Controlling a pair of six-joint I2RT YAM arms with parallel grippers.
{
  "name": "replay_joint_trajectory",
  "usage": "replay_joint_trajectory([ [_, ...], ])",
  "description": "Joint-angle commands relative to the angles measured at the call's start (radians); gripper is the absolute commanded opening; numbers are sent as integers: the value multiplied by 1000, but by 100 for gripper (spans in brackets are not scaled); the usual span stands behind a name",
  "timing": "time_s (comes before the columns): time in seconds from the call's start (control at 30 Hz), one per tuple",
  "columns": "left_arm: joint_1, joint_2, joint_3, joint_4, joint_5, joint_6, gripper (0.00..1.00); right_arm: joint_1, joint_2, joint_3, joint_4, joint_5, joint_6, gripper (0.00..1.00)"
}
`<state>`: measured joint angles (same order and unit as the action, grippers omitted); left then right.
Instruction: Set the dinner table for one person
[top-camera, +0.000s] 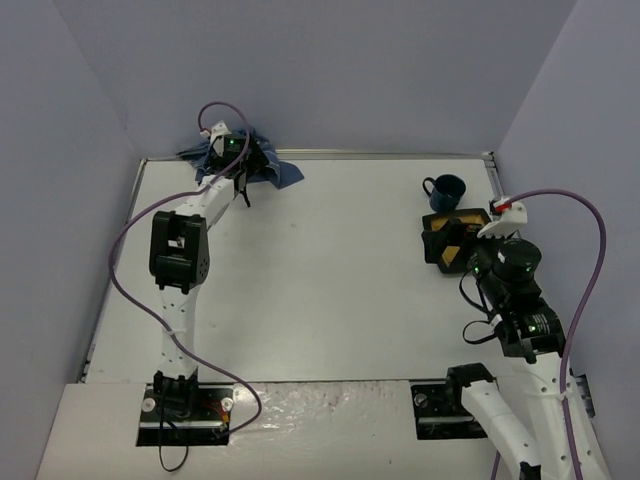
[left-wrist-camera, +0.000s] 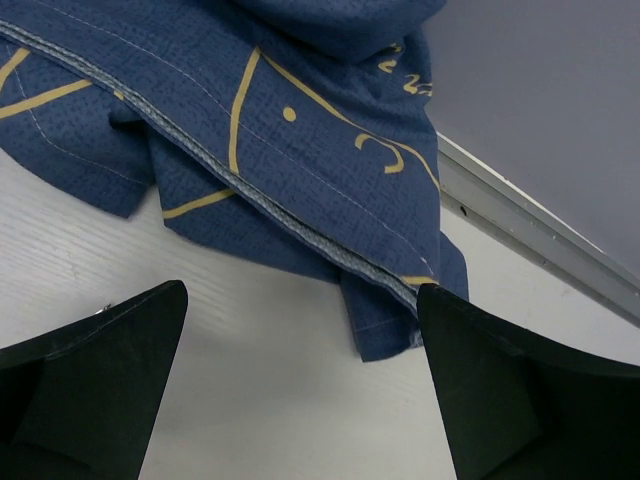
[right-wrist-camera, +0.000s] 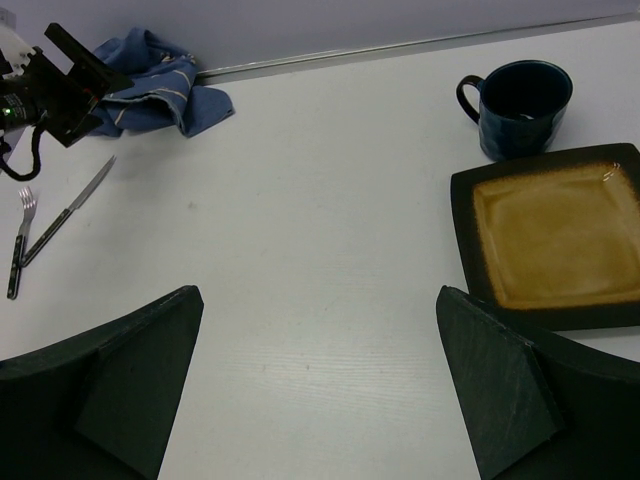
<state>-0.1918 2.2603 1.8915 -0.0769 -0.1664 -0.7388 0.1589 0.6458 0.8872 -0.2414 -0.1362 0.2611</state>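
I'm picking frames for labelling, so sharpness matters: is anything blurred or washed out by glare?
Left wrist: the blue cloth is sharp down to its stitching, and the near fingers are dark, showing little detail. Right wrist: crisp, with only a small glint at the far right corner of the square plate. Top external: even light, faint shadows, no glare.
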Motion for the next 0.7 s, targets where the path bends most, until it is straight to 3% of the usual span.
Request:
replay_joint_trajectory([
  [0.0,22,22,87,177,3,-67,97,7,1,-4,82,-24,-1,100],
  [0.2,33,115,141,259,33,-84,97,7,-22,-28,82,-63,42,100],
  [0.4,46,200,207,329,55,-90,88,7,-36,-58,81,-67,57,100],
  [0.67,63,202,221,359,77,-125,85,7,14,-48,83,-74,53,100],
])
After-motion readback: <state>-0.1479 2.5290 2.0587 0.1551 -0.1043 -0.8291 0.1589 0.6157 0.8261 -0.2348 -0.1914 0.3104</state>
